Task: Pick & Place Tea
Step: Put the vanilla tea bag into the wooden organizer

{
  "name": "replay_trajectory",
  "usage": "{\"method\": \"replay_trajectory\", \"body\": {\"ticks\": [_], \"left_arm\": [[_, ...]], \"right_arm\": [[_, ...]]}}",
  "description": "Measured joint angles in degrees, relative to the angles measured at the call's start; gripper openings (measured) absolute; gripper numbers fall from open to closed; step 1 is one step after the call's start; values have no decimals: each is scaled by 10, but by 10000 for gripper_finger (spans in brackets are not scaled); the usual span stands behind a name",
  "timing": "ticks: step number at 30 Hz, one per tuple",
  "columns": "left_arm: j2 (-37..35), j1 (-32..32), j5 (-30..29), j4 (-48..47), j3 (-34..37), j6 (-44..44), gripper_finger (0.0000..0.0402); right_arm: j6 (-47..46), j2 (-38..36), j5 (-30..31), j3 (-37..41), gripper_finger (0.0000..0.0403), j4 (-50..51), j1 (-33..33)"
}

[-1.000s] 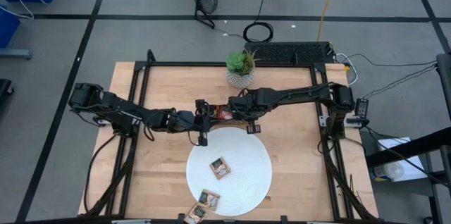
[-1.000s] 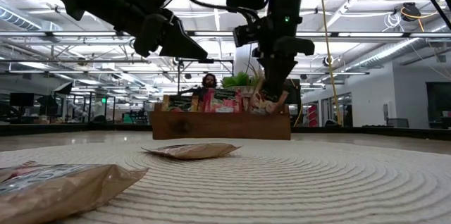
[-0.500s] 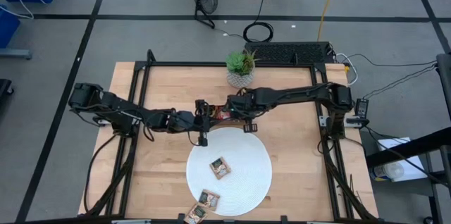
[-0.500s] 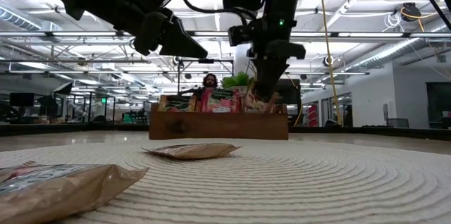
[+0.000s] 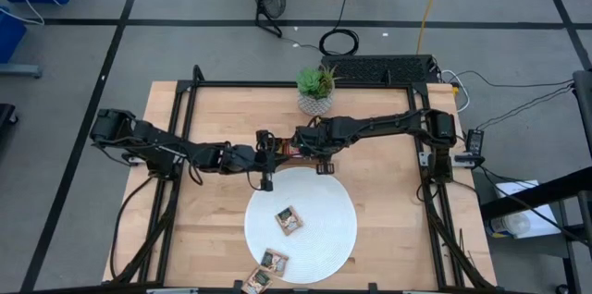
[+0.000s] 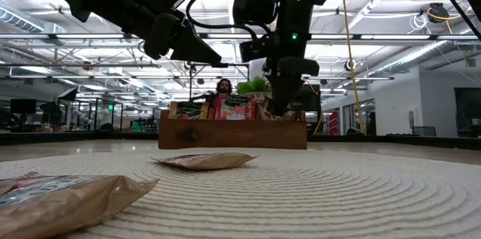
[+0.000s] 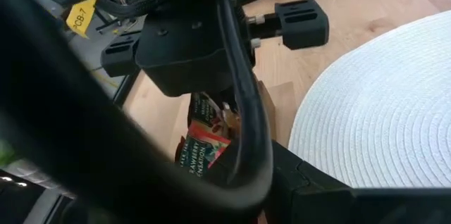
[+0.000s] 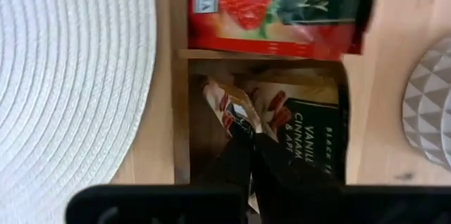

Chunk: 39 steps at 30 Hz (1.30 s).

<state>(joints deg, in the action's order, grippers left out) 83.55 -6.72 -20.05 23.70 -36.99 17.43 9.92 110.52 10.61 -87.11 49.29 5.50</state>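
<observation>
A brown wooden tray (image 6: 233,135) stands just beyond the white round plate (image 5: 324,229). Red and tan tea sachets stand upright in it (image 6: 234,107). My right gripper (image 8: 252,155) points steeply down over the tray's end compartment, shut on a tan sachet (image 8: 232,111). Below that sachet a dark sachet (image 8: 310,139) lies in the same compartment, and a red one (image 8: 282,5) fills the neighbouring one. My left gripper (image 6: 213,60) hangs shut above the plate's far rim, beside the tray. Two sachets (image 5: 289,220) (image 5: 274,260) lie flat on the plate. My right gripper pinches the tan sachet by its upper edge (image 8: 238,127) between its two fingers, coming from above and pointing steeply down. The sachet hangs below the fingers with its lower part inside the tray's compartment. Whether it rests on the sachet beneath, I cannot tell.
A potted plant (image 5: 315,91) stands close behind the tray. One more sachet (image 5: 257,280) lies at the table's near edge, off the plate. The two arms nearly meet over the tray. Bare wood (image 5: 388,220) lies on either side of the plate.
My right gripper has sunk toward the tray and shifted slightly toward the table's left, staying shut. The tan sachet has gone down with it, from above the tray's wall into the compartment.
</observation>
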Motion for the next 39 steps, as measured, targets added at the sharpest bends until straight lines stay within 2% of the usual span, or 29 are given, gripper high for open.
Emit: {"method": "replay_trajectory", "body": {"ticks": [9,19,24,26,28,33,34,39], "left_arm": [[0,0,0,0,0,0,31],[0,0,0,3,0,1,31],[0,0,3,-4,0,-2,31],[0,-1,8,-18,0,-30,31],[0,-3,39,-62,0,-62,31],[-9,-29,183,-199,0,-111,31],[-9,-42,197,-215,0,-121,30],[-7,-145,192,-285,-21,-167,6]], "right_arm": [[-32,0,99,0,39,-2,-8],[-32,-17,105,1,103,-16,-23],[-33,-44,104,1,114,-16,-23],[-42,-59,104,0,113,-9,-23],[-57,-71,103,0,109,-4,-23],[-69,-103,102,5,102,0,-23],[-67,-111,102,11,102,-10,-23],[-40,-145,102,60,100,-77,-22]]}}
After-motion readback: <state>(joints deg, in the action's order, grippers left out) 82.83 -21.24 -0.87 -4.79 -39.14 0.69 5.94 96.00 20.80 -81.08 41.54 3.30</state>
